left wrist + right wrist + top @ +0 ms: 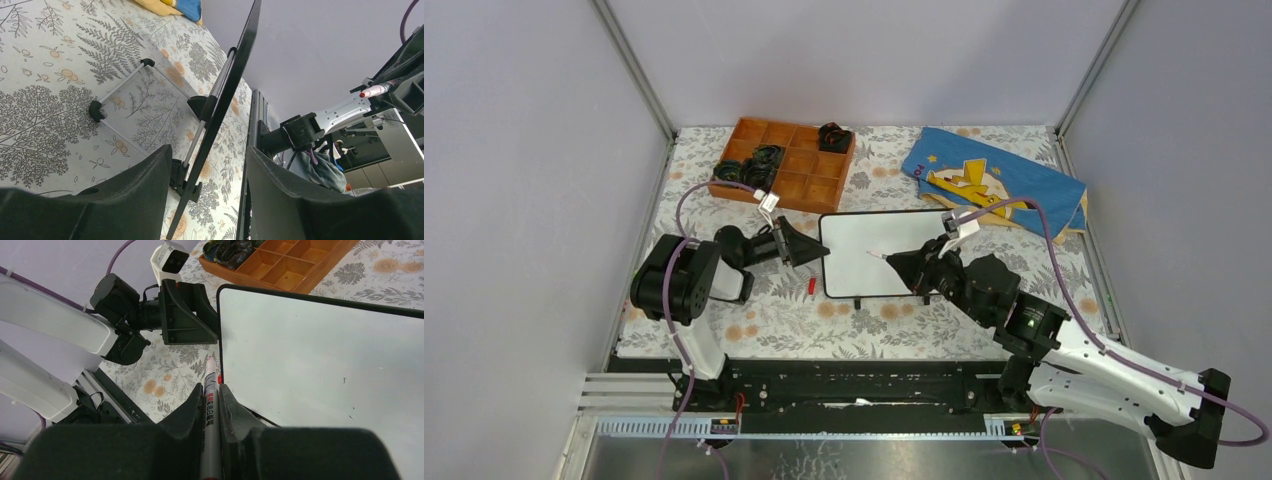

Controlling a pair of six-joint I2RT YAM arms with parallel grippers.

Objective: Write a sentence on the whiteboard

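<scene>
Whiteboard between left end effector jaws

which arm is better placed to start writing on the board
Right. The right gripper is shut on the marker, tip aimed at the whiteboard, which has no writing yet. The left gripper carries no pen; its open jaws straddle the board's side edge, better suited to steadying it.

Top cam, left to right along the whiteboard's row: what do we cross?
Left fingers → whiteboard, its bare left part → marker → right fingers.
</scene>
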